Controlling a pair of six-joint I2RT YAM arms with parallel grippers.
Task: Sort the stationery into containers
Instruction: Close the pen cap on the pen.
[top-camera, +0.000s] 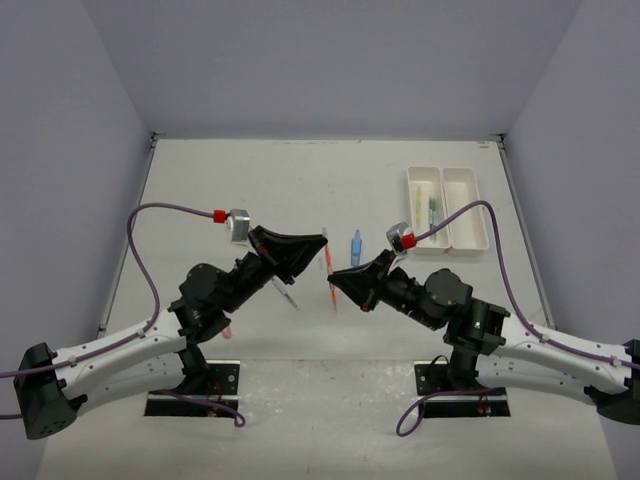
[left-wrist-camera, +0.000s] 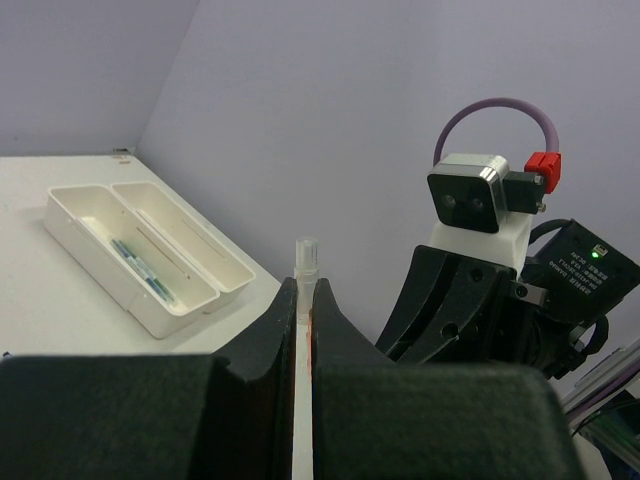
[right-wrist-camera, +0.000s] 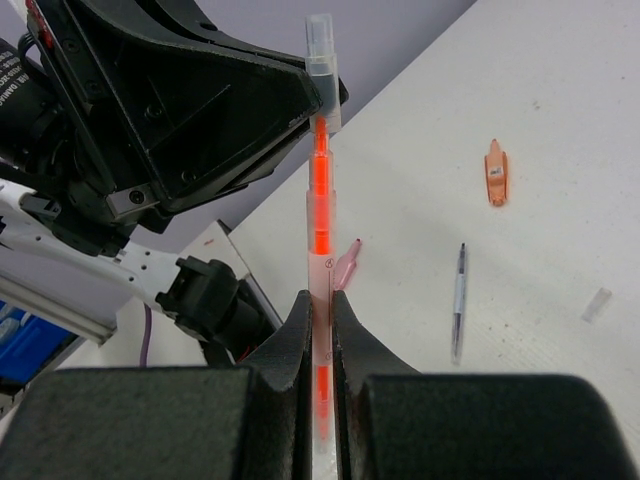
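Ok so biggest thing first: white table (top-camera: 250, 190) with the two arms meeting nose to nose over its middle. The left gripper (top-camera: 322, 245) and right gripper (top-camera: 333, 277) are both clamped on the same pen (top-camera: 328, 268), which is up in the air between them, off the table. From the left wrist cam, the left gripper (left-wrist-camera: 305, 300) has its jaws squeezed nearly together with the pen's clear end (left-wrist-camera: 306, 255) poking just past the fingertips. From the right wrist cam, the right gripper (right-wrist-camera: 320, 310) is pinched tight on the pen (right-wrist-camera: 320, 200) too. It's a clear barrel with red-orange ink inside, running from those fingers to the left gripper. The trays (top-camera: 444, 200) sit side by side, touching, at the far right of the table, well apart from the grippers. One of them has a couple of blue-green pens lying in it. Loose on the table: a blue marker (top-camera: 356, 245) just beyond the grippers, a thin pen (right-wrist-camera: 458, 300), an orange marker (right-wrist-camera: 495, 172) and a little clear cap (right-wrist-camera: 597, 304).
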